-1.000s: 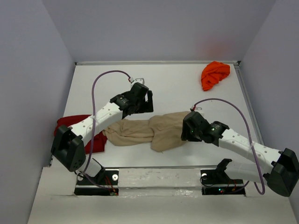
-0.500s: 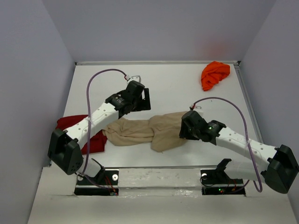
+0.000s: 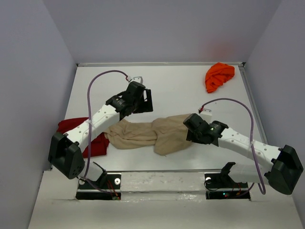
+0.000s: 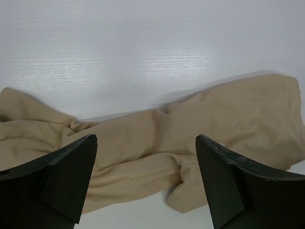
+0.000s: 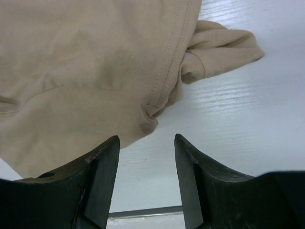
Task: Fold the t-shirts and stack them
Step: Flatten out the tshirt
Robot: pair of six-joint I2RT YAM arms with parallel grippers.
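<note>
Tan t-shirt (image 3: pixel 143 134): unfolded and bunched into a long rumpled band across the near middle of the table. Its wider end lies to the right.
Dark red t-shirt (image 3: pixel 69 126): crumpled at the table's near left edge, partly hidden under the left arm. It lies just beside the tan t-shirt's left end; contact cannot be told.
Orange t-shirt (image 3: pixel 219 76): a crumpled heap in the far right corner, well apart from the other two.
Stack: none formed; no shirt lies on another.
Left gripper (image 3: pixel 147 101): jaws spread wide with nothing between them, sitting at the far side of the tan band. In the wrist view (image 4: pixel 145 138) the cloth (image 4: pixel 190 126) spans the gap between the fingers, with bare tabletop beyond.
Right gripper (image 3: pixel 189 128): jaws parted and gripping nothing, at the right end of the tan t-shirt. In the wrist view (image 5: pixel 146 139) a folded corner of the cloth (image 5: pixel 86 62) lies just ahead of the fingertips, and bare table shows between them.
Stitched hem (image 5: pixel 167 57): runs down to that corner.
Table (image 3: pixel 181 88): white, with a wood-grain texture.
</note>
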